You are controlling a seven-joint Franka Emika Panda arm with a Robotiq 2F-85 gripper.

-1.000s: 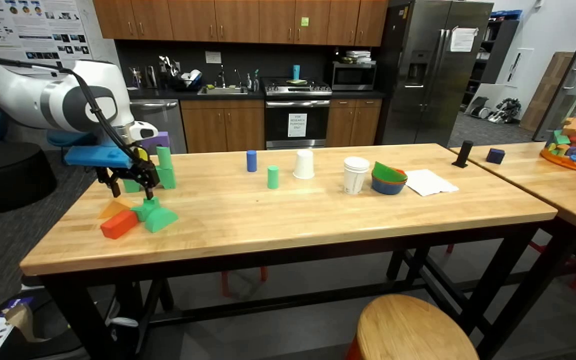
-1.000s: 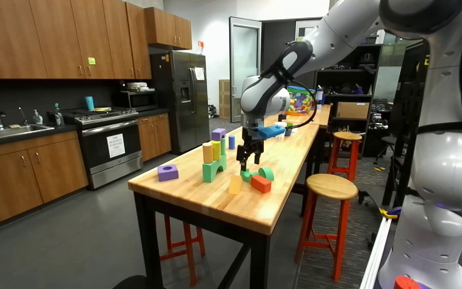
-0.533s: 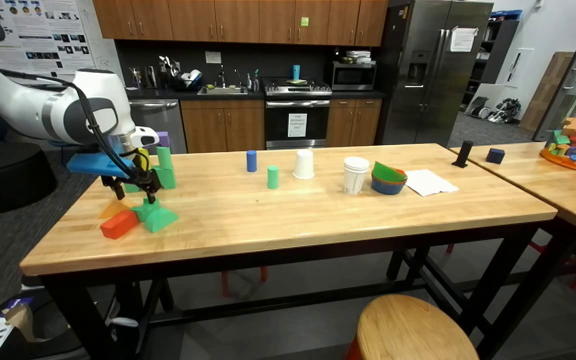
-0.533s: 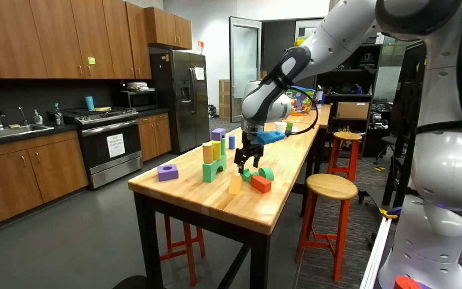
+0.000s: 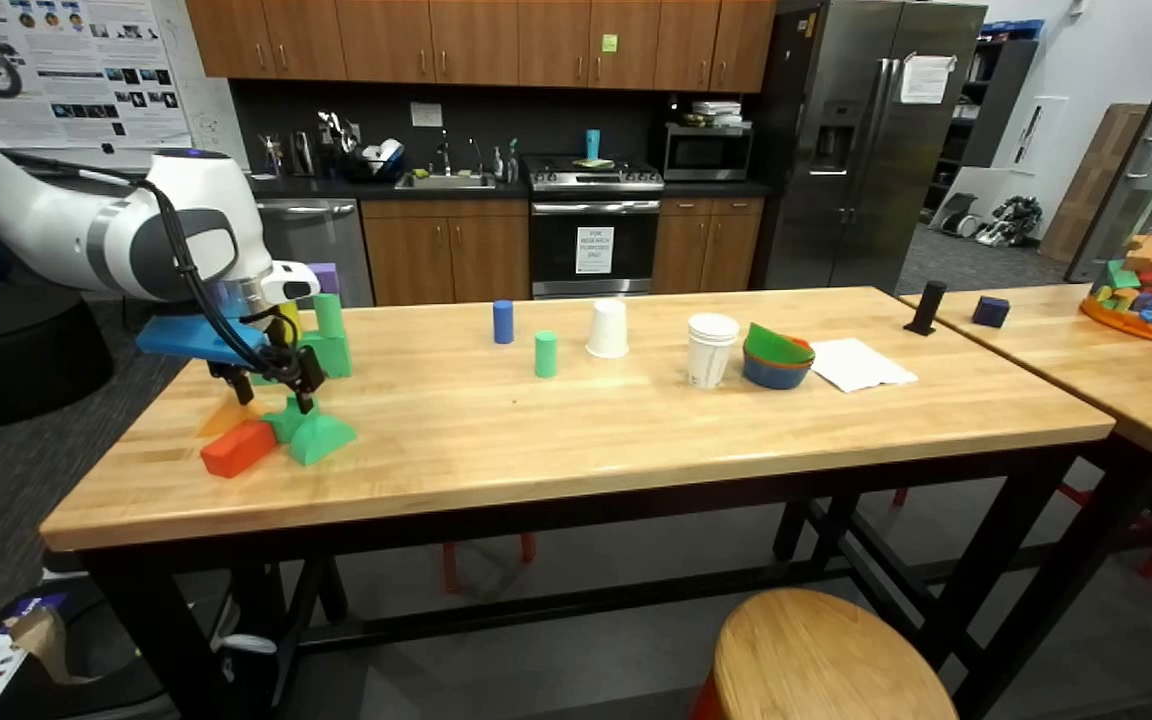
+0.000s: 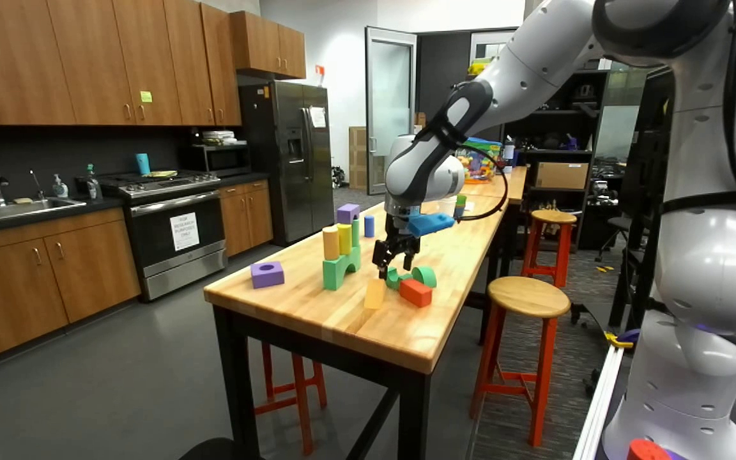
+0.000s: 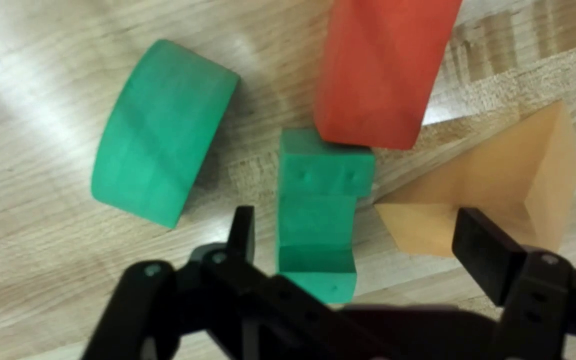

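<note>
Two black fingers [image 7: 242,232] are standing wide apart on the gripper [image 7: 358,232], and its jaws are gripping nothing. Just below, a green U [image 7: 315,220] is lying on the table [image 5: 536,445], showing between the fingers in the wrist view. A red block [image 7: 383,75] is lying at one end of the U, but we cannot tell if they are touching. On one side, a green half-moon [image 7: 163,135] is lying apart from the U. On the other, an orange wedge [image 7: 498,180] is lying close by, and one finger is hiding a bit of it. Farther off, in an exterior view, a green arch [image 6: 339,264] is holding up an orange post [image 6: 331,243] and a yellow post [image 6: 345,239]. Down the table, a blue post [image 5: 503,322] and a white cup [image 5: 607,330] are standing up, and stacked cups [image 5: 708,352] are standing beside some bowls [image 5: 774,375]. At the back, a stove [image 5: 596,208] and a fridge [image 5: 861,150] are standing.
</note>
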